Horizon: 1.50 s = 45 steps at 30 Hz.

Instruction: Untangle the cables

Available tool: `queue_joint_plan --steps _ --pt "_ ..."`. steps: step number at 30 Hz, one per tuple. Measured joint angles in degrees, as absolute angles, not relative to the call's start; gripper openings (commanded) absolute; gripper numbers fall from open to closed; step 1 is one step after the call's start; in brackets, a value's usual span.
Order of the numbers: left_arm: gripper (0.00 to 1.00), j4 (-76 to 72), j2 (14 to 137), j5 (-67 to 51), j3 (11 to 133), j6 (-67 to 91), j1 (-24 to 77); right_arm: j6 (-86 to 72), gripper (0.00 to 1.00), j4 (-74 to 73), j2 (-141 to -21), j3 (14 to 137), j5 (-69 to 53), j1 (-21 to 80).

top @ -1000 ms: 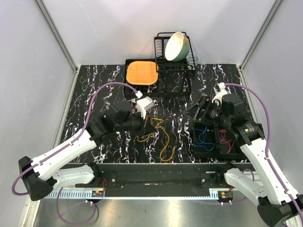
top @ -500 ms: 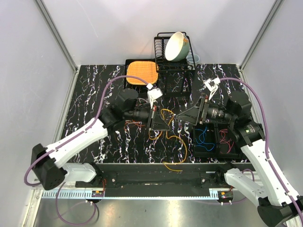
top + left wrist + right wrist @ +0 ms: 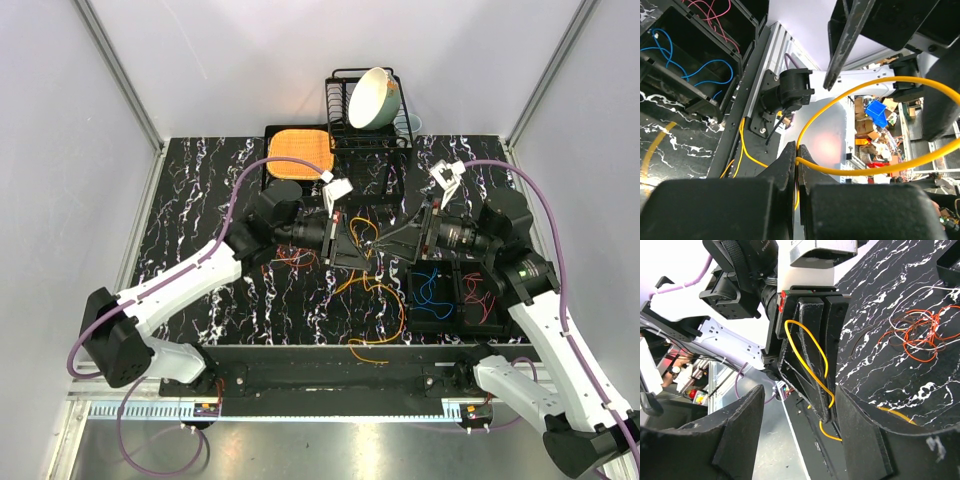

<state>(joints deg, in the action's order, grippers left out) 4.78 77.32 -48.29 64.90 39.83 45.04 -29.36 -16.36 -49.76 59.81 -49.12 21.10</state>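
My left gripper (image 3: 362, 250) is shut on a yellow cable (image 3: 382, 296), held above the table's middle; its jaws pinch the wire (image 3: 850, 170) at their tips (image 3: 797, 159). The cable's loose length hangs down over the front edge. My right gripper (image 3: 385, 243) faces it from the right, open, its fingers (image 3: 742, 432) straddling the left gripper's tips and the yellow loop (image 3: 807, 347) without touching the wire. A small tangle of red, orange and brown cables (image 3: 920, 332) lies on the table (image 3: 296, 258) under the left arm.
Two black bins (image 3: 455, 318) at front right hold a blue cable (image 3: 432, 292) and a red cable (image 3: 480, 300). A dish rack (image 3: 362, 160) with a bowl (image 3: 373, 97) and an orange mat (image 3: 298, 152) stand at the back.
The left gripper rose from the table and swung right, carrying the yellow cable away from the tangle. The right gripper came left to meet it, and its jaws narrowed a little.
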Motion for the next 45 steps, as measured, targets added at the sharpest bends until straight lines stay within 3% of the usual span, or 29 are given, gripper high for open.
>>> queue_joint_plan --steps 5,10,11,12,13,14,15,16,17,22,30,38,45 --pt "0.0 4.3 77.5 -48.8 64.9 40.7 45.0 -28.3 0.58 -16.3 -50.1 59.9 -49.0 21.1" --pt "0.0 4.2 78.7 -48.9 65.4 41.0 45.0 -27.2 0.44 -16.3 -52.4 60.5 -48.7 21.1" --pt "0.0 4.2 79.3 -49.0 65.8 41.1 45.1 -27.0 0.22 -16.4 -52.8 60.6 -48.6 21.2" --pt "0.0 4.2 79.7 -49.1 66.1 41.1 45.1 -26.8 0.07 -16.4 -53.3 60.8 -48.5 21.2" --pt "0.07 4.2 80.1 -49.1 66.6 41.1 45.1 -26.4 0.0 -16.3 -53.8 61.0 -48.2 21.3" --pt "0.37 4.3 80.6 -49.1 67.2 41.1 45.1 -26.4 0.0 -16.4 -54.3 61.4 -47.6 21.5" --pt "0.6 4.4 81.3 -49.1 67.9 41.0 45.1 -26.3 0.0 -16.4 -54.7 61.8 -47.1 21.5" --pt "0.93 5.3 82.0 -49.1 69.0 40.4 45.1 -26.5 0.0 -16.7 -55.0 62.5 -45.8 21.6" --pt "0.99 7.7 82.8 -48.7 70.9 39.8 45.0 -26.6 0.0 -17.1 -55.3 63.3 -44.0 21.7" --pt "0.99 20.0 83.4 -40.3 78.0 32.7 43.7 -25.3 0.0 -24.6 -59.1 78.7 -29.2 21.9" --pt "0.99 30.2 70.2 -23.9 71.6 26.4 38.7 -20.1 0.0 -32.6 -69.4 112.2 -7.2 21.8" --pt "0.99 36.2 60.3 -13.4 60.2 24.4 39.0 -14.5 0.0 -40.6 -76.6 124.8 10.6 21.9" --pt "0.99 38.4 56.0 -8.9 58.5 23.9 39.0 -7.6 0.0 -44.5 -79.4 131.4 31.2 21.8"
